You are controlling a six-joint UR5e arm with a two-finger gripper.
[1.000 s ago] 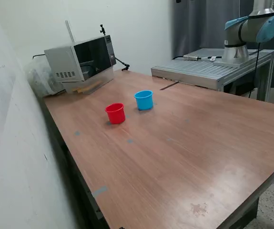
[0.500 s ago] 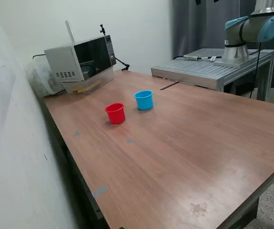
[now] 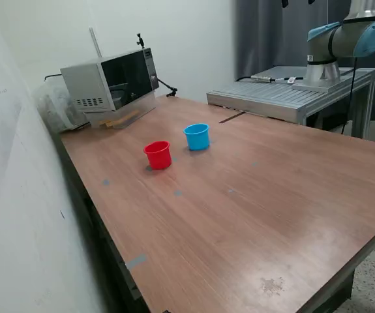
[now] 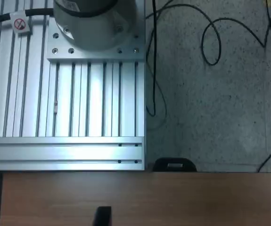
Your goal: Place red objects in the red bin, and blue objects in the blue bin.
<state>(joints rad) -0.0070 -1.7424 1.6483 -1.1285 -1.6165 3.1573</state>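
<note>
Red bin (image 3: 158, 154) and blue bin (image 3: 197, 136) are sitting side by side at upper centre of the table (image 3: 272, 202), no cubes showing, gripper state indiscernible, so sorting is probably finishing or awaiting cubes.

wooden table (image 3: 252, 195), white walls (image 3: 17, 195), grey curtain (image 3: 272, 32), speckled floor (image 4: 220, 94).

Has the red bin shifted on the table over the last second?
No. The red bin sits in the same spot beside the blue bin, at the same offset from the microwave as in both earlier exterior pictures.
</note>
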